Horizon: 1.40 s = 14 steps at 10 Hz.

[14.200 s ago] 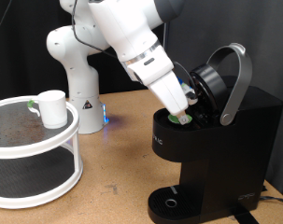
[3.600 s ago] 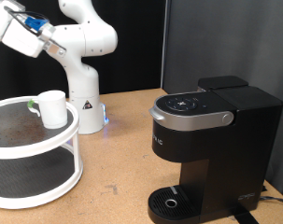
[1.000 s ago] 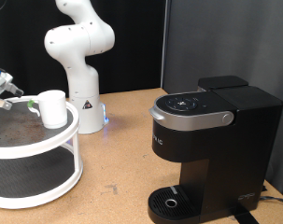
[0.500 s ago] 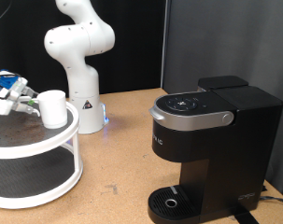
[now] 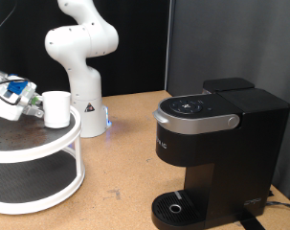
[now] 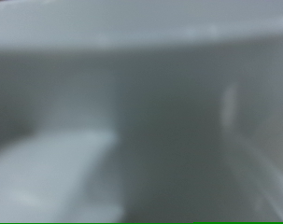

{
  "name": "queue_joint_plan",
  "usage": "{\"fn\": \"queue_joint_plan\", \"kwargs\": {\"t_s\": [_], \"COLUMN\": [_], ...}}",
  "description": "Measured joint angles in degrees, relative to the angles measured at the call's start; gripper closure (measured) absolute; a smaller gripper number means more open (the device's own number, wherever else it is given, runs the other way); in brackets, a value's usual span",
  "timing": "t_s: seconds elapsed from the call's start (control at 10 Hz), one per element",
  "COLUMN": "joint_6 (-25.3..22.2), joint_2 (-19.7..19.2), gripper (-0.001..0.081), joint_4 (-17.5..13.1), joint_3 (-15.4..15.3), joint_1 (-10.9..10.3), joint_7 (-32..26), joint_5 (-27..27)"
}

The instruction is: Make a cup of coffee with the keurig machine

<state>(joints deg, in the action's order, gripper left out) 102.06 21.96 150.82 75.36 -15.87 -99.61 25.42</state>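
Note:
The white cup (image 5: pixel 57 109) stands on the top tier of a round white stand (image 5: pixel 73 134) at the exterior view's left. My gripper (image 5: pixel 35 105) reaches in from the left edge and sits right against the cup's handle side, at cup height. The handle itself is partly hidden behind the fingers. The wrist view is filled by a blurred white surface, the cup (image 6: pixel 132 121) seen from very close. The black keurig machine (image 5: pixel 211 144) stands at the right with its lid down and its round drip tray (image 5: pixel 173 206) bare.
The stand has a lower tier (image 5: pixel 30 177) under the top one. The white robot base (image 5: pixel 82 57) with a blue light stands behind the stand. A grey backdrop hangs behind the machine. Brown tabletop (image 5: pixel 125 163) lies between stand and machine.
The machine's lid, open with my gripper at it long ago, is shut. Over the last second my gripper has moved right along the stand's top up to the cup's handle side.

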Motion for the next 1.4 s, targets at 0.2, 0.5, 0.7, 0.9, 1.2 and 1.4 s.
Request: {"fn": "queue_joint_plan", "kwargs": {"t_s": [0.2, 0.5, 0.7, 0.9, 1.2, 1.4], "joint_6": [0.00, 0.00, 0.00, 0.00, -4.09, -6.05], "joint_2": [0.46, 1.25, 1.29, 1.31, 3.64, 6.95], "gripper": [0.0298, 0.0629, 0.0742, 0.0742, 0.0742, 0.0742], "joint_4": [0.69, 1.30, 1.40, 1.40, 0.67, -0.04], "joint_3": [-0.64, -1.42, -1.90, -2.19, -3.72, -6.10], "joint_1": [1.39, 3.10, 3.83, 4.26, 5.31, 6.38], "joint_7": [0.00, 0.00, 0.00, 0.13, 1.99, 4.72], "joint_5": [-0.03, -0.21, -0.23, -0.23, 2.64, 4.99]}}
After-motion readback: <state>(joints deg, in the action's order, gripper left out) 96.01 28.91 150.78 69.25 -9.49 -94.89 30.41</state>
